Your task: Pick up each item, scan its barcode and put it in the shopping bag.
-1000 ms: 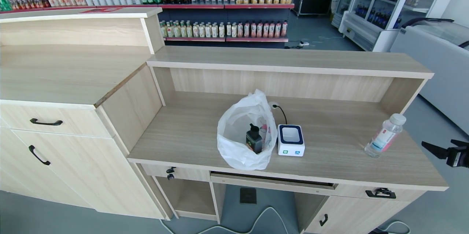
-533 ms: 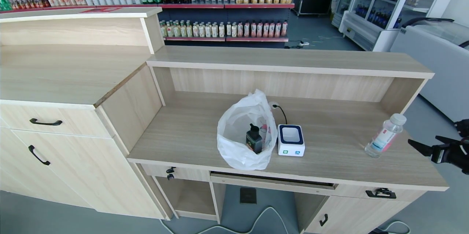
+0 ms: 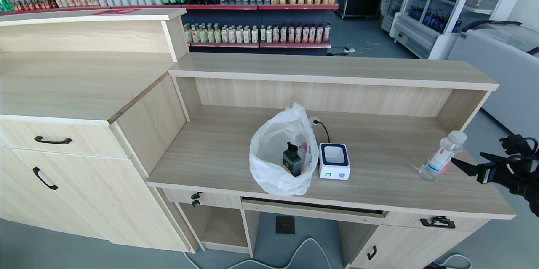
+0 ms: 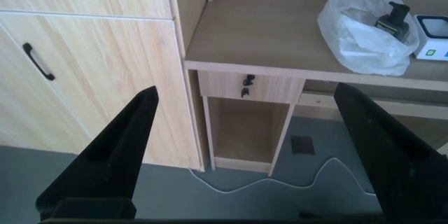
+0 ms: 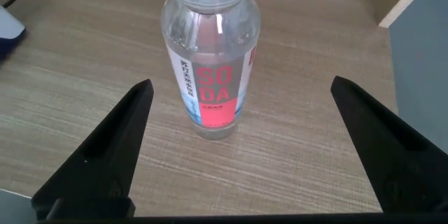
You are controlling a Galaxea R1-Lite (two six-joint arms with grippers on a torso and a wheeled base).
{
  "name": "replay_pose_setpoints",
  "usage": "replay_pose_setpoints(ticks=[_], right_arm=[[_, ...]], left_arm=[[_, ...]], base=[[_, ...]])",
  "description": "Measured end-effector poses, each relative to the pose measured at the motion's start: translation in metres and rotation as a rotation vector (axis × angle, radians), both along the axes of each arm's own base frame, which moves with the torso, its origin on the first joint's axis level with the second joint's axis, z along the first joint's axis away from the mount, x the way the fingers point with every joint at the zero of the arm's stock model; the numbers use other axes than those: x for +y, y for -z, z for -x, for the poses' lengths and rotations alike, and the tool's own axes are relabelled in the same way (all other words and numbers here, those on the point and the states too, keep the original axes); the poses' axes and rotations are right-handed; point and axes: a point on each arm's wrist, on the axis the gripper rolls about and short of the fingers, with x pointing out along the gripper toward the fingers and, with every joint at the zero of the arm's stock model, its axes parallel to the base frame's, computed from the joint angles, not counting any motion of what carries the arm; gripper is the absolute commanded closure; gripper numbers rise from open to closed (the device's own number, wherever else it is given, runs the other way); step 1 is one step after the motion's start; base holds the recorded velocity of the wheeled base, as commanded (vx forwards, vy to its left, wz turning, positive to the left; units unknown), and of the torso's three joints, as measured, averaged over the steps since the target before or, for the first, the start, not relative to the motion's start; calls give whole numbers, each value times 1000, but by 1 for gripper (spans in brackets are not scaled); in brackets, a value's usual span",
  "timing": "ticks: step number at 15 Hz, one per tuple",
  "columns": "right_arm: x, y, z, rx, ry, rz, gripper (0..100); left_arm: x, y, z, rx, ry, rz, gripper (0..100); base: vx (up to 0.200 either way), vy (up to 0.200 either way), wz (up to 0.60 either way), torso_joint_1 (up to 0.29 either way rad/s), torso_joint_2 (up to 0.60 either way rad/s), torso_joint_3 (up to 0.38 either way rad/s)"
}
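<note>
The right gripper (image 5: 241, 82) hung with its two dark fingers spread wide apart and nothing between them, above the counter (image 3: 379, 147) at its right end. Just ahead of it stood the clear soda water bottle (image 5: 210, 56), upright on the wood with its red and white label toward the fingers. The bottle was centred on the gap between them but was not yet inside it. In the head view the nearer fingertip (image 3: 454, 161) seemed to stop just short of the bottle (image 3: 440, 157), though the angle made that gap hard to judge. Beyond the bottle, well apart from this gripper, sat the white barcode scanner (image 3: 334, 160). The white plastic shopping bag (image 3: 273, 151) stood just beside the scanner on its far side, mouth open, with a dark pump bottle (image 3: 291, 161) upright inside. The left gripper (image 4: 246, 89) was likewise spread and empty, held high before the counter's front. The bag (image 4: 357, 21) lay well ahead of it on the countertop.
</note>
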Motion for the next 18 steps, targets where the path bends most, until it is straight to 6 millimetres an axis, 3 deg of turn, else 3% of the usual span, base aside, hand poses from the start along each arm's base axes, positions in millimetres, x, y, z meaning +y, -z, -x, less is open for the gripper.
replay_pose_setpoints(ticks=[9, 18], right_arm=[[25, 16, -50, -16, 8, 3, 0], [44, 33, -73, -16, -30, 8, 0]], left_arm=[[0, 0, 0, 0, 0, 0, 0], [0, 0, 0, 0, 0, 0, 0]], base=[[0, 0, 0, 0, 0, 0], [0, 0, 0, 0, 0, 0]])
